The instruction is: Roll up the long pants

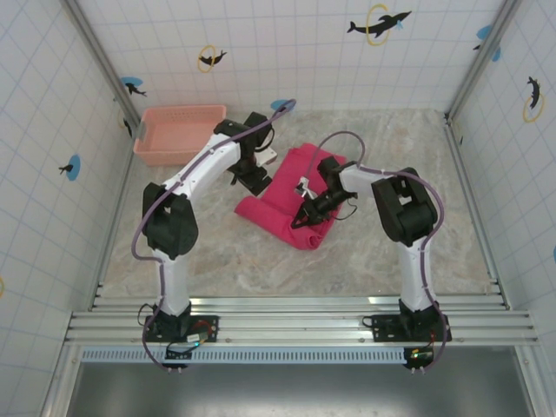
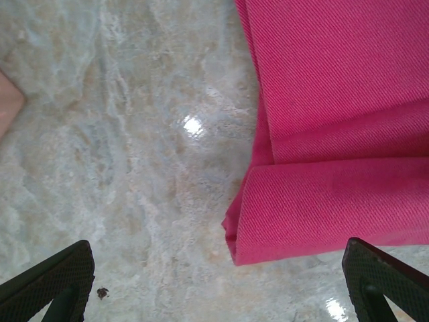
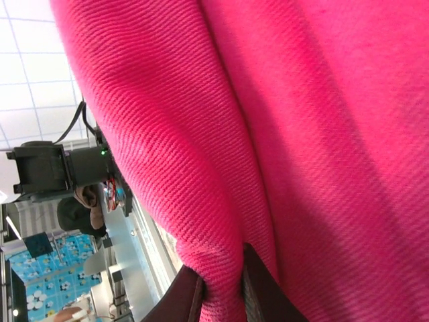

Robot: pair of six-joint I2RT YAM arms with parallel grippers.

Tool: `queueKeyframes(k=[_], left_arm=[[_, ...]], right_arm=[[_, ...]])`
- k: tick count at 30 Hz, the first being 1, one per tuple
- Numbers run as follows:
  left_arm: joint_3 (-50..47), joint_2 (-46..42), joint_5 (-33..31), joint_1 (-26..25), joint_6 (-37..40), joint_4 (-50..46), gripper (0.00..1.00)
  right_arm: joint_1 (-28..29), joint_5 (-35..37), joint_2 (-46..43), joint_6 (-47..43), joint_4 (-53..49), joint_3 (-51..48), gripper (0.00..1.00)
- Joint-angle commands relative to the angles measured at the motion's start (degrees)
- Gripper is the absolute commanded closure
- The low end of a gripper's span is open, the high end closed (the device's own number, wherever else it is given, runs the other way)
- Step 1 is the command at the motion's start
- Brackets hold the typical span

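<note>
The long pants lie folded as a magenta-red strip across the middle of the table, with a rolled fold at their near end. My right gripper sits on that near end and is shut on the long pants; a pinch of cloth bulges between its two dark fingers. My left gripper hovers just left of the pants, open, with bare table between its black pads. The roll's end lies inside the right pad in the left wrist view.
A salmon-pink lattice basket stands at the back left, close behind the left arm. Tiled walls with dolphin stickers close the table on three sides. Bare marble-patterned table lies in front of the pants.
</note>
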Motion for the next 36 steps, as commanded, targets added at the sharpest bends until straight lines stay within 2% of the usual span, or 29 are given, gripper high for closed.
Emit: queueKeyframes(k=[1,14,17,19,21,23,27,31,36], left_arm=[[-1.0,2.0,3.0,-1.0,-2.0,-0.8,0.03],[-2.5,11.0,5.3,-2.3,-2.5,1.4,0.03],[-2.8,12.6,4.2,-2.3,-2.4,2.0,0.03],[-2.5,13.9,3.6,-2.3,-2.4,2.1,0.03],[-1.5,15.2,3.6,-2.3,-1.9,1.8,0.03],[-0.1,16.4,3.4,-2.3,-1.7,1.2,0.03],[2.2,17.8,3.6,-2.4,-1.2,0.4,0.03],[4.1,20.1,3.7,-2.3,-0.7,-0.4,0.03],[4.3,20.3,3.2,-2.2,-0.2,0.0,0.03]], right_arm=[[-1.3,5.5,3.5,1.1,0.4,-1.6,0.89],[-2.7,5.1,7.6,2.2,0.3,0.6,0.88],[-3.4,5.6,6.8,0.3,-2.3,2.0,0.83],[-3.6,7.5,4.5,-2.1,-5.9,3.8,0.75],[-3.8,12.7,0.6,-5.5,-10.4,6.0,0.65],[-3.6,20.9,-5.2,-8.1,-13.8,7.3,0.55],[-0.4,36.0,-16.9,-13.6,-16.9,6.5,0.45],[10.4,53.4,-27.1,-17.3,-13.7,-1.9,0.3],[23.5,62.7,-30.7,-17.2,-6.2,-10.5,0.27]])
